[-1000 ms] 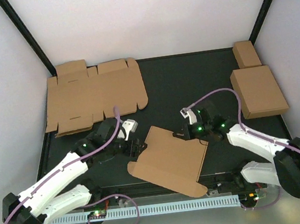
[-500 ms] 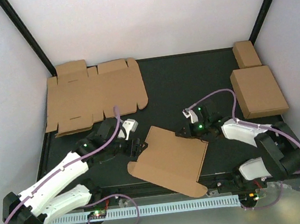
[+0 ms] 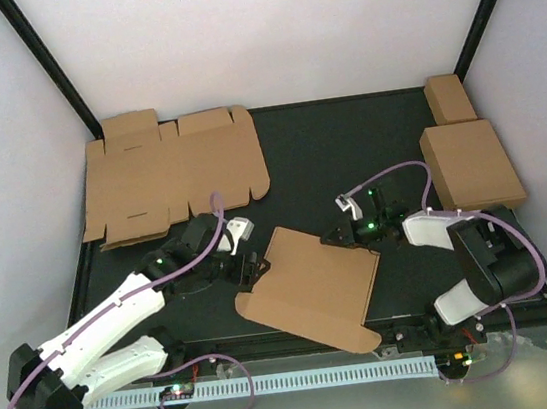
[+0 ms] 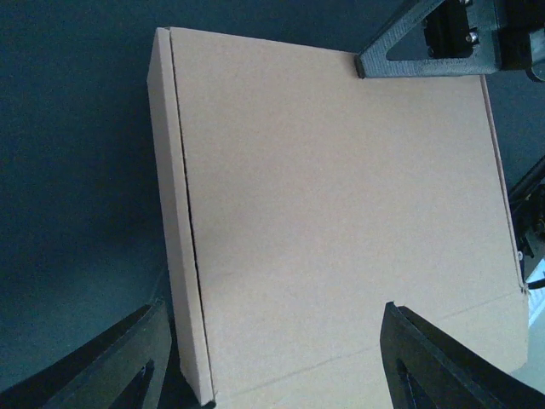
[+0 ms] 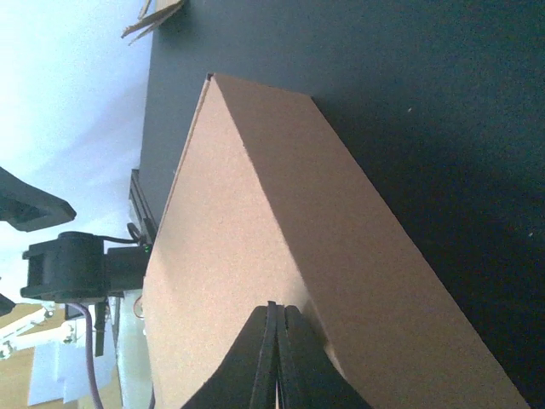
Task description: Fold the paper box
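The paper box (image 3: 310,290) lies partly folded and flat in the middle of the black table, turned at an angle. My left gripper (image 3: 247,268) is open at the box's left edge. In the left wrist view its fingers (image 4: 111,366) straddle the brown panel (image 4: 341,221) and a narrow folded side strip (image 4: 174,213). My right gripper (image 3: 343,238) is shut at the box's far edge. In the right wrist view its closed tips (image 5: 277,311) rest against the brown surface (image 5: 281,213), with nothing visibly held between them. The right gripper (image 4: 434,43) also shows at the top of the left wrist view.
A flat die-cut cardboard sheet (image 3: 174,172) lies at the back left. A folded squarish box (image 3: 470,166) and a small oblong box (image 3: 449,98) sit at the back right. A white slotted rail (image 3: 277,381) runs along the near edge.
The right arm's elbow has swung in and folded back toward its base while its shut gripper stayed at the box's far edge. The left arm and the box have hardly moved.
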You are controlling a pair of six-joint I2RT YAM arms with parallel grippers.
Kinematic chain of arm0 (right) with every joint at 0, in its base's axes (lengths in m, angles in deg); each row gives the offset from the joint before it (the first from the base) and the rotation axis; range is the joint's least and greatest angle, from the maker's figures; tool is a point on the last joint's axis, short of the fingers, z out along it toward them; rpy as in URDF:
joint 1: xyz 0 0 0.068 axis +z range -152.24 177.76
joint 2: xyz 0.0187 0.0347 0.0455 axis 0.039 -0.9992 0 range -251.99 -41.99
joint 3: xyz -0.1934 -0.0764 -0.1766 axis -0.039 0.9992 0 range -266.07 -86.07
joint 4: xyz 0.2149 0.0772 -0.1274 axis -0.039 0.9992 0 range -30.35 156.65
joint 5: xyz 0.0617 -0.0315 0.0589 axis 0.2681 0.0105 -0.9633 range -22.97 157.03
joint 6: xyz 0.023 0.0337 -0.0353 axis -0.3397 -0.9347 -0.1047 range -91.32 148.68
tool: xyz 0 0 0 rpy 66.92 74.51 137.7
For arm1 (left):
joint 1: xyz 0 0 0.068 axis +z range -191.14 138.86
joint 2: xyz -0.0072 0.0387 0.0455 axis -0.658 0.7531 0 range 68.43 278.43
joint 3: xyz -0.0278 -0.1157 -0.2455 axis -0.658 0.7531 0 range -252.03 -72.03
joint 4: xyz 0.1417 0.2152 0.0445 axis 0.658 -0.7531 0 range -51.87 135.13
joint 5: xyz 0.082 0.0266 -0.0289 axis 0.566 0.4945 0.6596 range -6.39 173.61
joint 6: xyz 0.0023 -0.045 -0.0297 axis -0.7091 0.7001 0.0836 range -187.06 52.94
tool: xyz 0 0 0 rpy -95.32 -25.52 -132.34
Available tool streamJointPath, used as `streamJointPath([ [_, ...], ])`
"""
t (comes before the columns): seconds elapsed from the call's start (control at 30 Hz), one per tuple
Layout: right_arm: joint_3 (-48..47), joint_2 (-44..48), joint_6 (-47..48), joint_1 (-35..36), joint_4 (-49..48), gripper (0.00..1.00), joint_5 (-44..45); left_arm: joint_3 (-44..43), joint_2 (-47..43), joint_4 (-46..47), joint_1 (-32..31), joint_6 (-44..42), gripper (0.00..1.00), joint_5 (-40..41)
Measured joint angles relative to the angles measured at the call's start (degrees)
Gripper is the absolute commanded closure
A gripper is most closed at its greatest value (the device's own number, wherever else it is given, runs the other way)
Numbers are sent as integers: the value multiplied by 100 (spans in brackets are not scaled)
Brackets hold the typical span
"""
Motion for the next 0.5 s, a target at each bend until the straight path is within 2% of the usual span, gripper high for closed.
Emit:
streamJointPath([
  [0.27, -94, -319, 81, -229, -157, 98, -372, -470, -20, -240, 0, -55, 29, -15],
  [0.5, -184, -407, 85, -262, -140, 98, -376, -688, -407, -306, 4, -57, 30, -1366],
])
